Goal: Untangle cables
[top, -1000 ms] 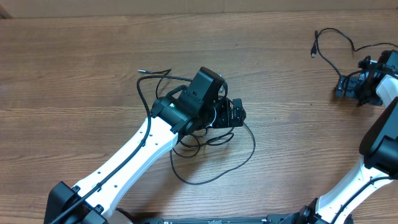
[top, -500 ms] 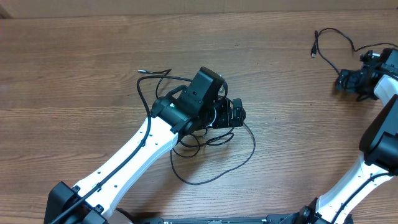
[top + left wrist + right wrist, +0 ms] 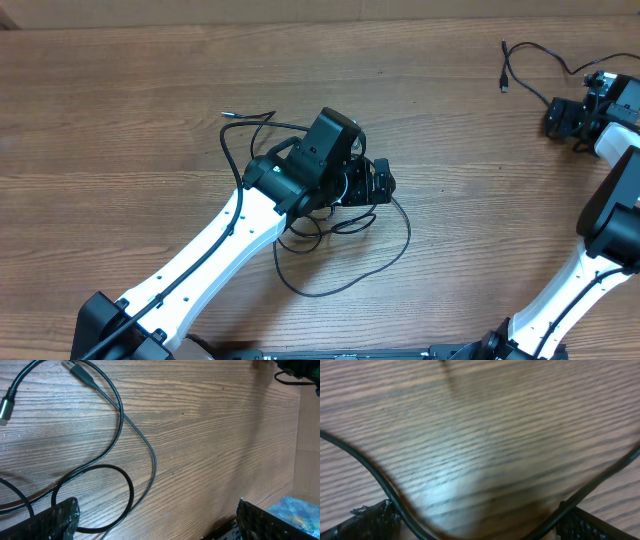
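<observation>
A tangle of thin black cables (image 3: 407, 232) lies mid-table, mostly under my left arm. My left gripper (image 3: 378, 183) hovers well above it. In the left wrist view this gripper (image 3: 156, 505) is open and holds nothing. A cable loop (image 3: 131, 490) lies by its left finger (image 3: 60, 520), and two plug ends lie at the top left. A separate cable (image 3: 503, 70) lies at the far right by my right gripper (image 3: 560, 118). In the right wrist view that gripper (image 3: 477, 510) is open, with a blurred cable (image 3: 375, 477) sagging between its fingers.
The wooden table's far edge runs along the top of the overhead view. A loose plug end (image 3: 228, 115) lies left of the tangle. A blue patterned surface (image 3: 300, 512) shows beyond the table edge in the left wrist view.
My right gripper has moved toward the table's far edge, and the nearby cable has shifted with it. The left arm and the tangle have not moved.
</observation>
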Controlling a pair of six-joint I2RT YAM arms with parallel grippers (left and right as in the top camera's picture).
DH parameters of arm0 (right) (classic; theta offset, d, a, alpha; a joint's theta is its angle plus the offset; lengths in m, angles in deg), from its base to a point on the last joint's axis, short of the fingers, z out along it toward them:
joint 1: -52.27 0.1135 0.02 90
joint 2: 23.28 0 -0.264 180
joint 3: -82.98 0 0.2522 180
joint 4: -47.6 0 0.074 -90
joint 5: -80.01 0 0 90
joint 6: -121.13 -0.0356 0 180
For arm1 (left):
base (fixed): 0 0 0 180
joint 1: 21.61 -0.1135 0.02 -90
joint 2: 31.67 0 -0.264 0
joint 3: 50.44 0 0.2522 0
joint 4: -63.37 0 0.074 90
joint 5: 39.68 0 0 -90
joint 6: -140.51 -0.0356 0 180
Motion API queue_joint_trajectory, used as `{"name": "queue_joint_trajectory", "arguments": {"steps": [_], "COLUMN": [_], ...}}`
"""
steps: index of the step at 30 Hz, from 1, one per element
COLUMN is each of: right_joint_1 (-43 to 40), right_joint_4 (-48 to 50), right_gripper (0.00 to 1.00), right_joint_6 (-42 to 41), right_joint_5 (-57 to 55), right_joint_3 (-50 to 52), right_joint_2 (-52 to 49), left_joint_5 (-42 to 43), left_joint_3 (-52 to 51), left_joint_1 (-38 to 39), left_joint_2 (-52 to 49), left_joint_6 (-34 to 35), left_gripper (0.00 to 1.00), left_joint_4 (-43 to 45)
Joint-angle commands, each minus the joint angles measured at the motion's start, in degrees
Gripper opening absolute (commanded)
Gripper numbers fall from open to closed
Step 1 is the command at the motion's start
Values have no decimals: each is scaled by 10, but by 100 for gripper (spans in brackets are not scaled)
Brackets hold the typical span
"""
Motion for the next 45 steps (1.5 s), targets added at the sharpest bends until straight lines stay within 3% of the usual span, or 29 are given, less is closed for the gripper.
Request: {"name": "queue_joint_trajectory", "arguments": {"steps": [1,23,29,38,45], "right_joint_1": [-1,-1,0,0,0], "right_joint_4": [16,146,130,-44,-219], "right_gripper": [99,100,100,100,100], "right_joint_6": [11,-5,-5,-4,-2], "right_joint_5": [-35,21,21,21,29], "right_joint_3": [10,5,-34,-149,-239], "right_joint_2": [-34,-34,-34,-22,54], "left_joint_5": [-5,-5,-5,-5,-5], "left_joint_3": [9,9,9,9,9], "left_joint_1": [-2,-2,-2,-2,-2], "left_joint_2": [-2,-2,-2,-2,-2], "left_joint_6": [-13,-13,-13,-13,-13], "left_gripper": [100,100,100,100,100], "left_joint_4": [0,0,0,0,0]}}
